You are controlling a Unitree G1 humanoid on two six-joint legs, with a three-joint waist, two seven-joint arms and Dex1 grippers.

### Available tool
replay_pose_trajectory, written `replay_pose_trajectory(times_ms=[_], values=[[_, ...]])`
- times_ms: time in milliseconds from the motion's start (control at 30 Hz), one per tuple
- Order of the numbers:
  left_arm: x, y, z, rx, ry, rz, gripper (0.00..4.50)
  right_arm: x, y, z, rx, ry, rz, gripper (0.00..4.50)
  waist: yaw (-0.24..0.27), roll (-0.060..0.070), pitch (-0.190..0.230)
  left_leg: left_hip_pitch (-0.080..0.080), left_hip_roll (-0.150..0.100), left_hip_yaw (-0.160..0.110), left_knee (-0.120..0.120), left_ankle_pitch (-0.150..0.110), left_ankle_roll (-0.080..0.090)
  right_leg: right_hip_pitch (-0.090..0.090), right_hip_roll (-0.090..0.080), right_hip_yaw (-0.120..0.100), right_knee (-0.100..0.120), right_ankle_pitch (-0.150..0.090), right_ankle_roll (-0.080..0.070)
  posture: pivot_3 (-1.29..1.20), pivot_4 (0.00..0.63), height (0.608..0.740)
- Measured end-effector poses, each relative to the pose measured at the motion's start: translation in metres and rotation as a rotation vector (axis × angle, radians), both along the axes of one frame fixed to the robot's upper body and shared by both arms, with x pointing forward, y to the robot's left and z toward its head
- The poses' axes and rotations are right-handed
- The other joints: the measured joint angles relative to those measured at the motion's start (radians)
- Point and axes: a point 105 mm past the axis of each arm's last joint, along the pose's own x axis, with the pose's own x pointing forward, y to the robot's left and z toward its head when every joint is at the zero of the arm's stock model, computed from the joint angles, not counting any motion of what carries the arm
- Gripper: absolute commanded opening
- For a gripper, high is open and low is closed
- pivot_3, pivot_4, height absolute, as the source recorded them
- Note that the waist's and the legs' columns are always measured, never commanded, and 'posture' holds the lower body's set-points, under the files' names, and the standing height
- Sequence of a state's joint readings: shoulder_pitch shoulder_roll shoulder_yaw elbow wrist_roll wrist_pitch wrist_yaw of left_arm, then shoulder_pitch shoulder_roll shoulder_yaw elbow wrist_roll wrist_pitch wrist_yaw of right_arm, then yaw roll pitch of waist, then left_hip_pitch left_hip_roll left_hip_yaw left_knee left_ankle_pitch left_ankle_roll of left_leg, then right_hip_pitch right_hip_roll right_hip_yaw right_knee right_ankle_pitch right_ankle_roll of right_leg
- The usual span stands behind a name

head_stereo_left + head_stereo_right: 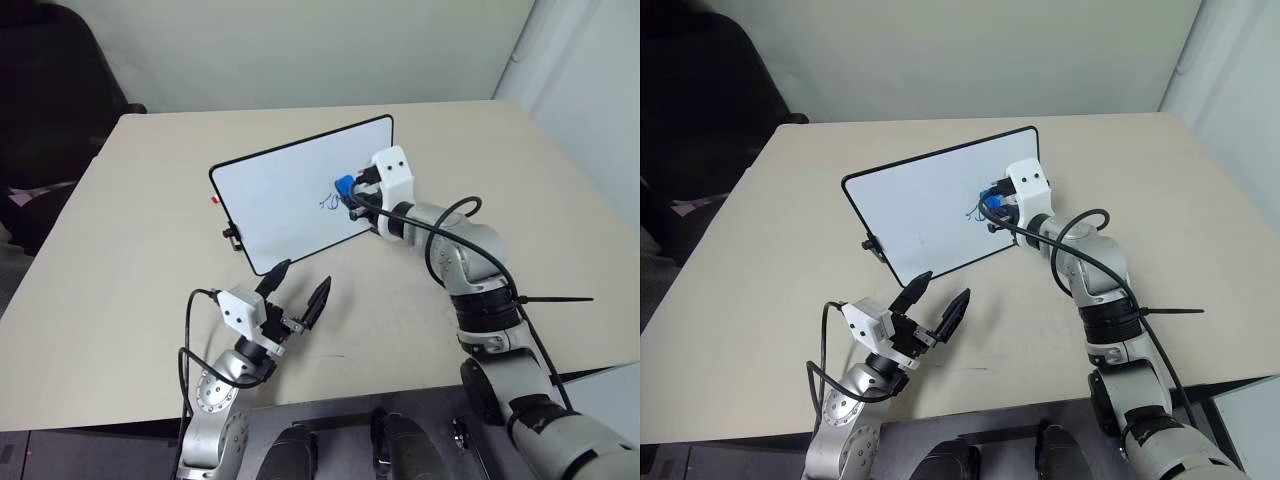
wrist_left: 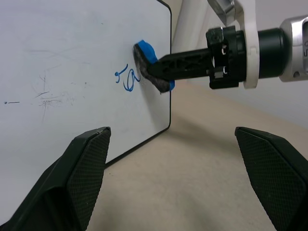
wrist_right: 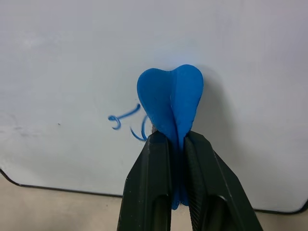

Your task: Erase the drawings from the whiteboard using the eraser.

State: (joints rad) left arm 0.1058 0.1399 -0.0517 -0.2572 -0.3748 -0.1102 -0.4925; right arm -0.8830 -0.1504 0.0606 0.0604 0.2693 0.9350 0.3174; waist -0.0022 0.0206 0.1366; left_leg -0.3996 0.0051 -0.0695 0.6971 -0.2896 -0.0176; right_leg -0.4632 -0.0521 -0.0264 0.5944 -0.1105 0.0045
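Whiteboard (image 1: pixel 290 195) is standing tilted on the desk (image 1: pixel 140 260) at the frame's centre. Your right fingers (image 3: pixel 175 144) are pinching the blue eraser (image 3: pixel 171 103) tight, pressing it against the board just right of the blue drawings (image 3: pixel 127 122) — your left fingers (image 1: pixel 297 290) are hanging spread wide and empty, lower centre.

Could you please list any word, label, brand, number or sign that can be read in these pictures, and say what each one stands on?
None can be read.
The drawings on the whiteboard: blue loops beside the eraser, spelling no clear letter or number.
Faint grey marks on the board's face: leftover smudges, no text.
A cut-off mark at the edge of the right arm's silver wrist: too little shows to read.
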Motion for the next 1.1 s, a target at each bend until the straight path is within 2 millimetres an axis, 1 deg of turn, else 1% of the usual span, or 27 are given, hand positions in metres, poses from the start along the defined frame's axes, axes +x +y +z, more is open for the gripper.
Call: replay_pose_trajectory(times_ms=[167,233,333,400,500,633,800,967,1100], values=[[0.000,0.000,0.000,-0.004,0.001,-0.001,4.50,0.000,0.002,-0.004,0.001,0.003,0.004,0.14,0.000,0.000,0.000,0.000,0.000,0.000,0.000,0.000,0.000,0.000,0.000,0.000,0.000,0.000,0.000,0.00,0.150,0.737],[0.000,0.000,0.000,-0.008,0.002,-0.002,4.50,-0.003,0.006,-0.017,-0.015,0.031,0.018,0.14,0.000,0.000,0.000,0.000,0.000,0.000,0.000,0.000,0.000,0.000,0.000,0.000,0.000,0.000,0.000,0.00,0.150,0.737],[0.000,0.000,0.000,-0.010,0.001,-0.003,4.50,-0.007,0.009,-0.046,-0.056,0.103,0.025,0.14,0.000,0.000,0.000,0.000,0.000,0.000,0.000,0.000,0.000,0.000,0.000,0.000,0.001,0.001,-0.001,0.00,0.150,0.737],[0.000,0.000,0.000,-0.010,0.001,-0.003,4.50,-0.009,0.012,-0.061,-0.083,0.145,0.026,0.14,0.000,0.000,0.000,0.000,0.000,0.000,0.000,0.000,0.000,0.000,0.000,0.000,0.001,0.001,-0.001,0.00,0.150,0.737],[0.000,0.000,0.000,-0.010,0.001,-0.004,4.50,-0.009,0.012,-0.066,-0.096,0.158,0.027,0.14,0.000,0.000,0.000,0.000,0.000,0.000,0.000,0.000,0.001,0.000,0.000,0.000,0.000,0.002,-0.002,0.00,0.150,0.737],[0.000,0.000,0.001,-0.009,-0.003,-0.006,4.50,-0.008,0.012,-0.060,-0.092,0.149,0.027,0.14,0.000,0.000,0.000,0.000,0.000,0.000,0.000,0.000,0.003,0.000,0.000,0.000,0.000,0.003,-0.003,0.00,0.150,0.737],[0.000,-0.001,0.002,-0.009,-0.006,-0.008,4.50,-0.001,0.007,-0.029,-0.051,0.077,0.008,0.14,0.000,0.001,0.000,0.000,0.000,0.000,0.000,0.000,0.004,-0.001,0.000,0.000,0.000,0.003,-0.003,0.00,0.150,0.737],[0.001,-0.002,0.004,-0.009,-0.013,-0.012,4.50,0.001,0.006,-0.008,-0.016,0.037,0.003,0.14,0.000,0.001,0.000,-0.001,0.001,0.000,0.000,0.001,0.005,-0.001,0.001,0.000,0.001,0.004,-0.004,0.00,0.150,0.737],[0.001,-0.004,0.004,-0.011,-0.014,-0.018,4.50,0.002,0.005,-0.007,-0.014,0.031,-0.001,0.14,0.000,0.001,0.000,0.000,0.001,0.000,0.000,0.001,0.005,-0.001,0.001,0.000,0.000,0.004,-0.004,0.00,0.150,0.737]])
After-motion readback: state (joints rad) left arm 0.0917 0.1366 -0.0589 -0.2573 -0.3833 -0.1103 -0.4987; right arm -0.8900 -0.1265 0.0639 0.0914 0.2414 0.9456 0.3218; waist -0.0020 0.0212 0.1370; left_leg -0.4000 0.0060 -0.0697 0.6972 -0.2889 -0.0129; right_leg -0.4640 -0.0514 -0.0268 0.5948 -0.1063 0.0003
